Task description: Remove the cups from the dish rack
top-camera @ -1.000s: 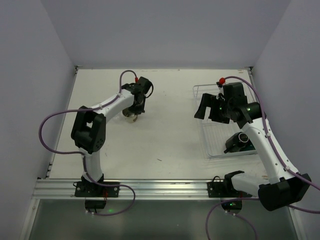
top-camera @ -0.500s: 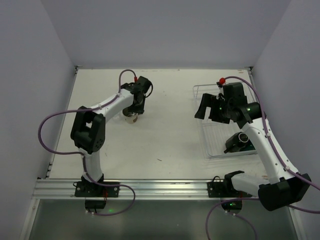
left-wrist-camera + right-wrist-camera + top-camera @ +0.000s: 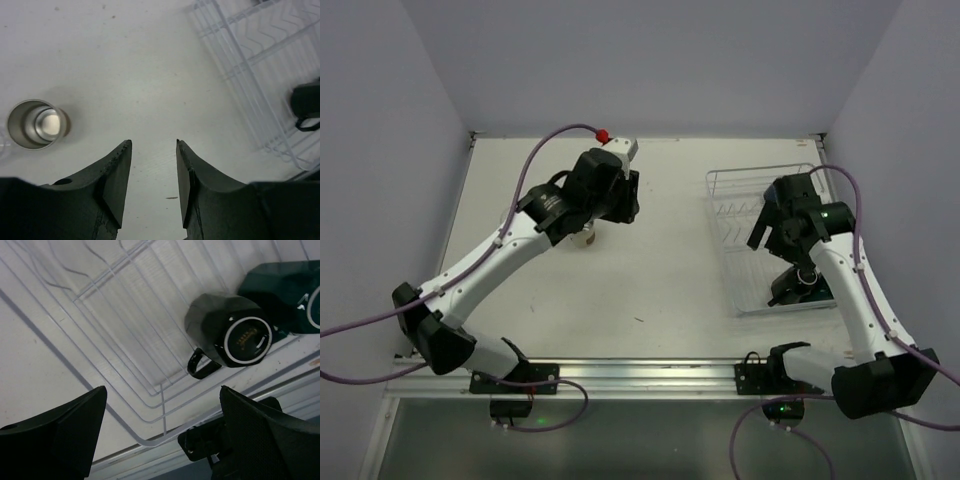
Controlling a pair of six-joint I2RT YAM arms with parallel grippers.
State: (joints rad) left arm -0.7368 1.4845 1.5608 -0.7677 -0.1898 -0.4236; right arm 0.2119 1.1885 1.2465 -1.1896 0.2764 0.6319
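The left gripper [image 3: 153, 142] hangs above the bare table [image 3: 660, 290] with its 2 fingers set a moderate way apart and nothing between them. Below and to one side of it in the left wrist view, a metal cup [image 3: 37, 123] stands upright on the table with its mouth up, well apart from the fingers. In the top view this cup [image 3: 586, 239] peeks out from under the left arm, near the far middle of the table. The dish rack [image 3: 745, 195] sits on the right side of the table, and the right gripper [image 3: 770, 228] hangs over it, above its middle. In the right wrist view the right gripper [image 3: 161, 388] is spread wide and grips nothing. 1 black mug [image 3: 225, 332] lies on its side on the rack's wires at the near end, its round base turned toward the camera and its handle pointing at the rack's edge. A dark teal shape [image 3: 282, 290] touches the mug, cut off by the frame; what it is cannot be told.
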